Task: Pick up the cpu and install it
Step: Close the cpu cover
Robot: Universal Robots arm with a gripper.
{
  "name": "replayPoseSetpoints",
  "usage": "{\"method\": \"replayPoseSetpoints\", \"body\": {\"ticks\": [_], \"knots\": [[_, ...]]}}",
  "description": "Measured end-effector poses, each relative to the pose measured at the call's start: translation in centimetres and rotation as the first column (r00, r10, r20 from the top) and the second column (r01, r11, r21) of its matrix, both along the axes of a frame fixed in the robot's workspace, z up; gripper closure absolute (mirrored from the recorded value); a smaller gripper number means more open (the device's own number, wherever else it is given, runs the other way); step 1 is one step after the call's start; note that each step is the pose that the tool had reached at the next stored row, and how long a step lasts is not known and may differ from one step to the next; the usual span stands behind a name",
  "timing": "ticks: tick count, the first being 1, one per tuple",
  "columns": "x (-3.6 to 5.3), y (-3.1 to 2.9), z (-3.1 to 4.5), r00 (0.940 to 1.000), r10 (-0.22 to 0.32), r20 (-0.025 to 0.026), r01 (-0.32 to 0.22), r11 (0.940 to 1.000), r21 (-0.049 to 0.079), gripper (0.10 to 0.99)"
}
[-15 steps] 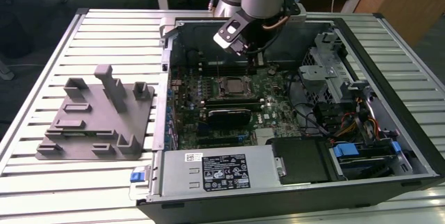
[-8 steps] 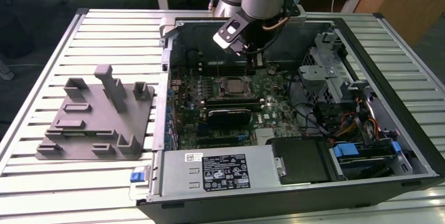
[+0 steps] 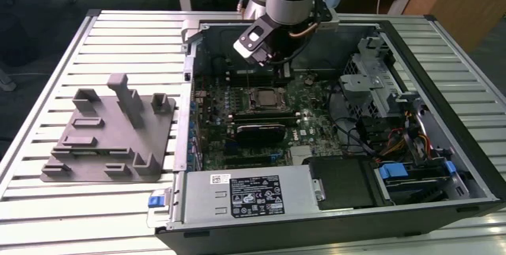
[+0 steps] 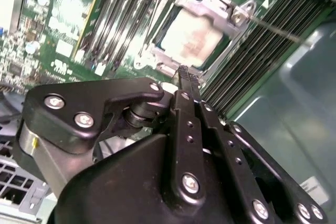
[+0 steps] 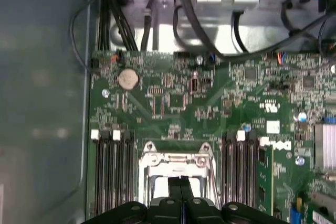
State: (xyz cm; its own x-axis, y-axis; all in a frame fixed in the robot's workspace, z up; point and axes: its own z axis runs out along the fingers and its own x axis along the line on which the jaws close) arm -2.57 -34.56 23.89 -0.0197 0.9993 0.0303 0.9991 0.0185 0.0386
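The cpu (image 4: 195,38) lies flat in the motherboard socket, its silver-grey top showing inside the metal socket frame (image 4: 215,11). In the exterior view the cpu (image 3: 262,98) sits near the middle of the open computer case. My gripper (image 4: 184,71) hangs just above the socket's edge with its two black fingers pressed together, shut, and nothing shows between them. In the first wrist view the gripper (image 5: 181,181) points down at the socket frame (image 5: 178,160), which has memory slots (image 5: 113,171) on both sides.
A grey plastic fixture block (image 3: 111,136) stands on the slatted table at the exterior view's left. Inside the case (image 3: 442,89) are a drive cage (image 3: 380,83), bundled cables (image 3: 395,142) and the power supply (image 3: 245,195). The case walls hem in the arm.
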Motion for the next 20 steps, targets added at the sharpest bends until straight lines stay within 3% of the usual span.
{"method": "replayPoseSetpoints", "body": {"ticks": [12, 20], "knots": [[-1.97, 0.0, -1.52, 0.9999, -0.014, 0.0, 0.014, 0.9999, 0.0, 0.98], [-2.23, -0.01, -1.93, 0.9999, -0.016, -0.0001, 0.016, 0.9999, 0.0, 0.98]]}}
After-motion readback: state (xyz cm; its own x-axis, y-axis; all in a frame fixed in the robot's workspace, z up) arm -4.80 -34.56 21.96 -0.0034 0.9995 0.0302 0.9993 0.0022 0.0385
